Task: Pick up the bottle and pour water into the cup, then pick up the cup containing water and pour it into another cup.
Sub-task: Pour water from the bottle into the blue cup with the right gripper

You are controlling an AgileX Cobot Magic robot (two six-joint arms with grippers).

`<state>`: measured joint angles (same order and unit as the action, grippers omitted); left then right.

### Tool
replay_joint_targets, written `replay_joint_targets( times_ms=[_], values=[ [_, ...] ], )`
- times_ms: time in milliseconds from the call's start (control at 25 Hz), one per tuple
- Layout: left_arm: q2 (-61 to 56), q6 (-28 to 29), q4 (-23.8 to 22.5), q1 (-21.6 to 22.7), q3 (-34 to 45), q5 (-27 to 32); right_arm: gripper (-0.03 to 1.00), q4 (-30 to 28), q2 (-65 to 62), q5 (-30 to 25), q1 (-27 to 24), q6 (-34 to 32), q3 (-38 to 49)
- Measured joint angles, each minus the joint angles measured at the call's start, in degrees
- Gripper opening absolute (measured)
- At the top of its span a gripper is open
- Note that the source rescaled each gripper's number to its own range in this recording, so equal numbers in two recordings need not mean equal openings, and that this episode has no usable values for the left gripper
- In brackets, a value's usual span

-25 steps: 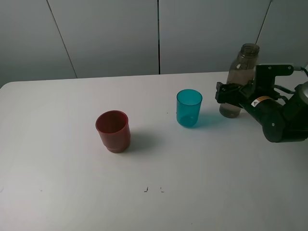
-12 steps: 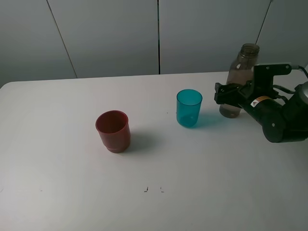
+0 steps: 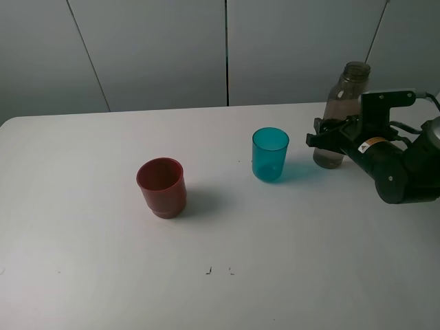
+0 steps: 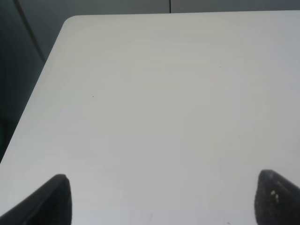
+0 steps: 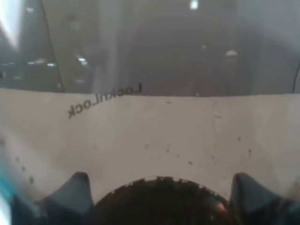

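The tall smoky grey-brown bottle (image 3: 346, 96) stands upright at the back right of the table. My right gripper (image 3: 328, 136) is shut on the bottle's lower body, and in the right wrist view the bottle (image 5: 154, 131) fills the picture between the fingers. The teal cup (image 3: 269, 154) stands upright just left of the bottle, apart from it. The dark red cup (image 3: 161, 187) stands further left and nearer the front. My left gripper (image 4: 164, 200) is open over bare table, nothing between its fingers; it does not show in the exterior high view.
The white table (image 3: 289, 275) has two small dark marks near its front middle. A grey panelled wall runs behind its far edge. The left wrist view shows the table's rounded corner (image 4: 70, 21) and its side edge.
The right gripper's fingers have closed in on the bottle's lower body. The bottle and both cups stand where they were.
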<state>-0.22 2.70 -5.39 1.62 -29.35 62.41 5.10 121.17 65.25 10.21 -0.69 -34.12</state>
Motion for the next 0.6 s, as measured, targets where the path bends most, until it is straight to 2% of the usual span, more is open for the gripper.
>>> replay_joint_targets(
  times_ms=[600],
  values=[
    [0.00,0.00,0.00,0.00,0.00,0.00,0.03,-0.04,-0.03,0.60,0.00,1.36,0.00]
  ],
)
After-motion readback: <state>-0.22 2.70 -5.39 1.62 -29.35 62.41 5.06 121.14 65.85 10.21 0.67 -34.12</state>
